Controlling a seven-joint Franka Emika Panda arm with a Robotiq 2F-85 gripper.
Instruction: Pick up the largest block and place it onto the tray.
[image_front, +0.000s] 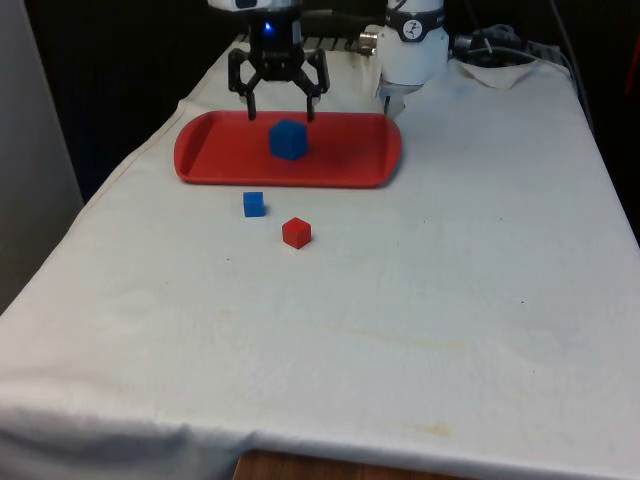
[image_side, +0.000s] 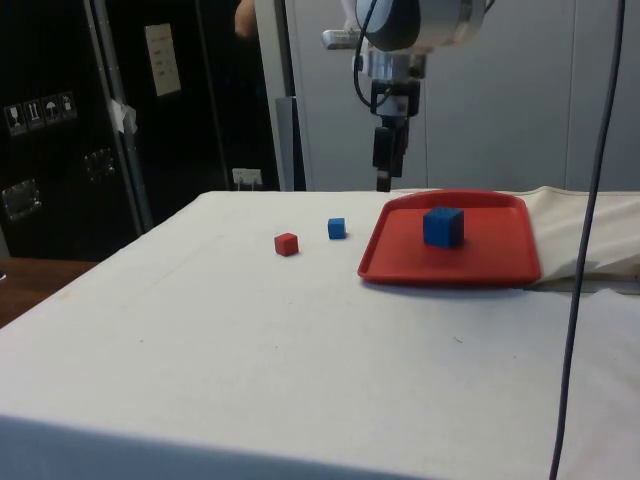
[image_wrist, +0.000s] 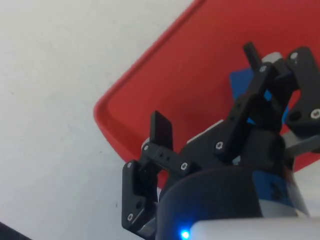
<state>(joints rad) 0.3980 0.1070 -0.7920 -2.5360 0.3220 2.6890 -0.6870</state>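
I see the large blue block (image_front: 288, 140) resting on the red tray (image_front: 200, 160) below my gripper (image_front: 279, 110) — jaws wide, empty. Placement looks finished — next I'd lift clear.

Large blue block (image_front: 288, 139) on red tray (image_front: 210, 162)

Two blue blocks (image_front: 288, 140), one red block (image_front: 296, 233), one tray (image_front: 200, 160)

Gripper (image_front: 279, 111) hangs at the far end of the table, fingers pointing straight down; jaws spread wide, nothing between them; white arm rises above it.
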